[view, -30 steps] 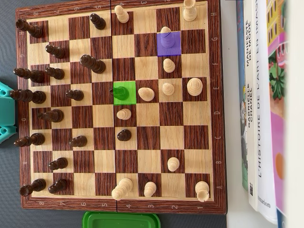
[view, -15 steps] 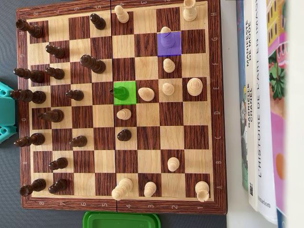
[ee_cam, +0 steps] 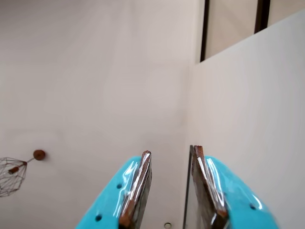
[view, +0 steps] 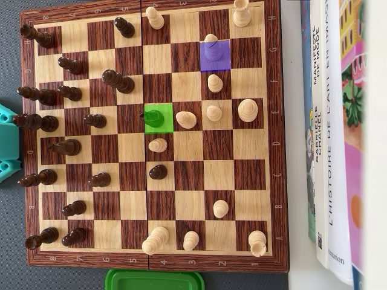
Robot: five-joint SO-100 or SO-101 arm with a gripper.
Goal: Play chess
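- Teal pincer (ee_cam: 171,155) seen in wrist view, aimed up at a pale ceiling (ee_cam: 95,71); jaws parted, nothing between them, brown pads (ee_cam: 141,183) facing each other across a bare gap.
- Left of the pincer in that view: a wire lamp (ee_cam: 9,175) with a round brown mount. Right of it: a white wall (ee_cam: 248,119), dark window frames (ee_cam: 205,28) above.
- In overhead view, only a teal base part (view: 7,142) at the left edge; jaws not seen there.
- Wooden board (view: 151,136) lying just right of that teal part, dark pieces on the near side, light pieces on the far side.
- Printed on the frame: letters A to H down the right edge, digits along top and bottom, partly readable (8, 7, 6, 5, 4, 3, 2).
- Green square (view: 159,118) mid-board, over a dark knight (view: 152,116).
- Purple square (view: 214,55) farther from the base, toward the top right, with a light pawn (view: 210,40) poking out at its upper edge.
- Light bishop (view: 185,119) touching the green square's far side; light pawns beyond it.
- Beyond the board, books (view: 332,133) lying side by side: spines reading "L'HISTOIRE DE L'ART EN IMAG…" and "GABRIELLE", the rest too small to read.
- Green lid (view: 154,280) below the board's bottom edge, cut by the frame.
- Grey table (view: 12,78) under the base.
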